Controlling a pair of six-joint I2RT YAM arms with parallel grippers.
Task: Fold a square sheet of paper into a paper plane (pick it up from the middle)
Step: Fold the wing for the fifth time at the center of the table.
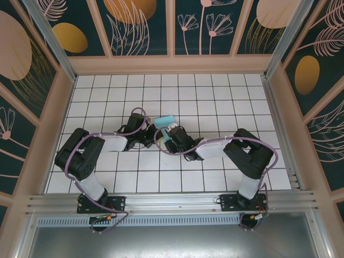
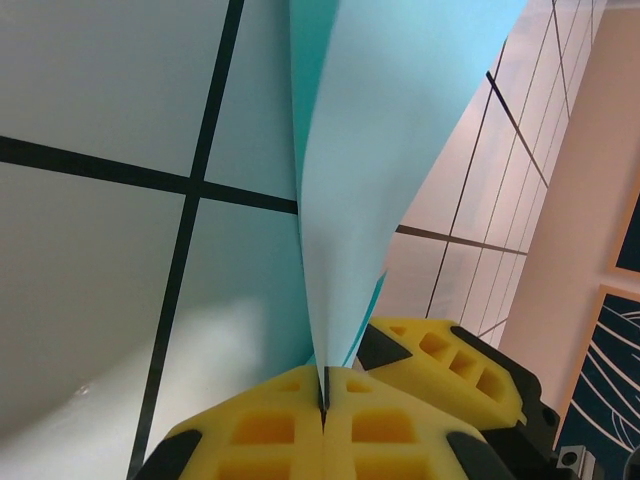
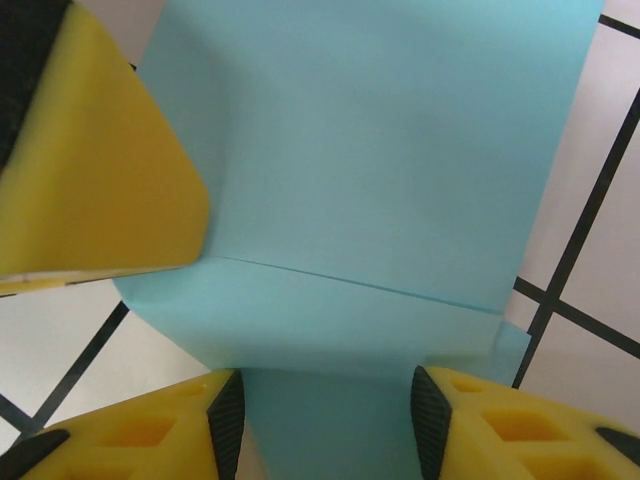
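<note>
The light-blue sheet of paper (image 1: 166,119) stands folded above the white grid table, between my two grippers. My left gripper (image 2: 323,395) is shut on a narrow lower tip of the paper (image 2: 380,150), whose layers fan upward from the jaws. In the right wrist view the paper (image 3: 380,150) shows a crease across it. A strip of it runs down between the fingers of my right gripper (image 3: 325,425), which stand apart and open. A yellow finger (image 3: 90,170) of the left gripper is at the paper's left edge. From above, the left gripper (image 1: 152,133) and right gripper (image 1: 169,134) meet mid-table.
The white grid table (image 1: 215,97) is walled by a beige frame with patterned panels (image 1: 172,64). Both arms bend inward from their bases at the near rail (image 1: 172,201). A yellow finger (image 2: 450,370) of the right gripper sits close beside the left jaws.
</note>
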